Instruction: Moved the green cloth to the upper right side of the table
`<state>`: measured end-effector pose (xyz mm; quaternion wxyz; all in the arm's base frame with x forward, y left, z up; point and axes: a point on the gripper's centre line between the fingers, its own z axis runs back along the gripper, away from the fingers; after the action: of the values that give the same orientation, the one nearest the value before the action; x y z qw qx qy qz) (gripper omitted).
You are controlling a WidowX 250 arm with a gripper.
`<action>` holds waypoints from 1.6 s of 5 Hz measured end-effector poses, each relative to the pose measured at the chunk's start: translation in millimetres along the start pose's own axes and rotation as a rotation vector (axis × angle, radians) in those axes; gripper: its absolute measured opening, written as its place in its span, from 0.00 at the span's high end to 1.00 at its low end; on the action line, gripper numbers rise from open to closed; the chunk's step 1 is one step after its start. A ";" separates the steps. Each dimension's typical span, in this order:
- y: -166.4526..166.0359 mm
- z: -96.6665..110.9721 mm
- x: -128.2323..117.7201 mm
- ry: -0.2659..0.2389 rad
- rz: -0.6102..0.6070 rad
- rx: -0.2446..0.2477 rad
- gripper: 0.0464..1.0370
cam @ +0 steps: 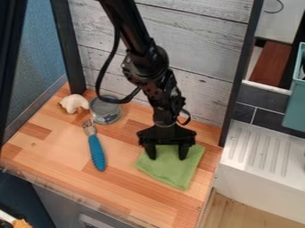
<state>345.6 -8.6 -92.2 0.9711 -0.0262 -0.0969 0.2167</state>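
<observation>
Black two-finger gripper (167,153) positioned over the upper part of a square green cloth (175,173), fingers apart; contact with the fabric cannot be determined. Cloth lies flat on the light wooden tabletop (134,196), directly beneath the gripper and extending toward the near edge. Left of the gripper in view: a blue-handled utensil (96,150), a round grey tin (106,111) and a small whitish object (74,103).

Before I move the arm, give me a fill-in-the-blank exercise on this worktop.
The cloth under the gripper is coloured ____.
The gripper's two fingers stand ____, not closed together.
The tool left of the cloth has a ____ handle.
In the view, the round tin stands just to the ____ of the white object.

Missing words: green; apart; blue; right.
</observation>
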 end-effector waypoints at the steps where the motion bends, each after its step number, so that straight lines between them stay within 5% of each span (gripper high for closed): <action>1: -8.1 -2.5 19.6 -0.014 0.019 -0.018 0.04; 5: -23.7 -2.9 38.5 0.006 0.043 -0.083 0.04; 8: -15.1 35.0 43.9 -0.041 0.058 -0.123 0.04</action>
<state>383.9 -3.3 -48.7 0.9587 -0.0842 -0.1292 0.2390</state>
